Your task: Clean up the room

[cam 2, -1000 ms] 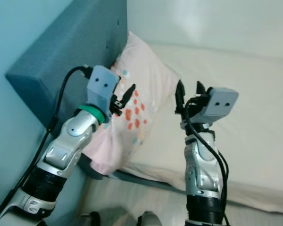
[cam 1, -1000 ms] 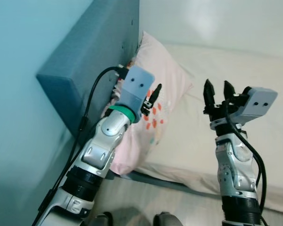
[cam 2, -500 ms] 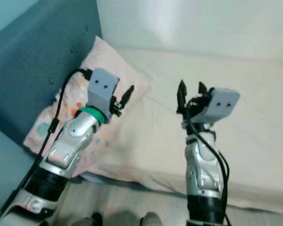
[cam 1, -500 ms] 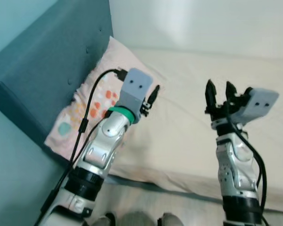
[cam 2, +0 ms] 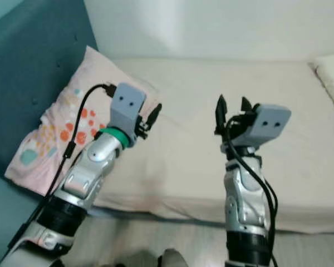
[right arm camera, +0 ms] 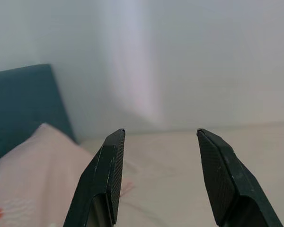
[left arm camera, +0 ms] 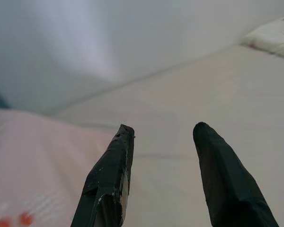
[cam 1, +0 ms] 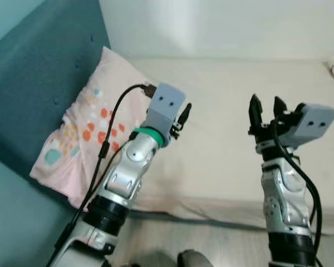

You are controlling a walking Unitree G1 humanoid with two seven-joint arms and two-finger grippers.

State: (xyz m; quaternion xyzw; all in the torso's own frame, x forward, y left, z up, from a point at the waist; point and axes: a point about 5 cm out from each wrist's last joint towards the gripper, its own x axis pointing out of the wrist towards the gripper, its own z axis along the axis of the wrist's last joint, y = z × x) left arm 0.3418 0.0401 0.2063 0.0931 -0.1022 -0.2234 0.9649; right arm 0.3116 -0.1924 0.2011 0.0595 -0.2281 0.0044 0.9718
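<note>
A pink pillow [cam 1: 83, 139] with orange and teal dots lies at the left end of the bed [cam 1: 228, 111], against the teal headboard [cam 1: 39, 78]. A second pale pillow [cam 2: 329, 75] peeks in at the bed's far right edge. My left gripper [cam 1: 182, 115] is held up over the bed just right of the pink pillow, open and holding nothing. My right gripper [cam 1: 264, 108] is raised over the middle of the mattress, open and also holding nothing. In the wrist views the left fingers [left arm camera: 109, 175] and right fingers [right arm camera: 104, 175] stand apart.
The cream mattress [cam 2: 189, 83] spreads across the middle and right. A white wall [cam 1: 222, 28] runs behind it. A strip of grey floor [cam 1: 211, 245] lies in front of the bed.
The camera has swung to the right: headboard and pink pillow have slid left in view, and the second pillow has come in at the right. Both grippers stay raised and open.
</note>
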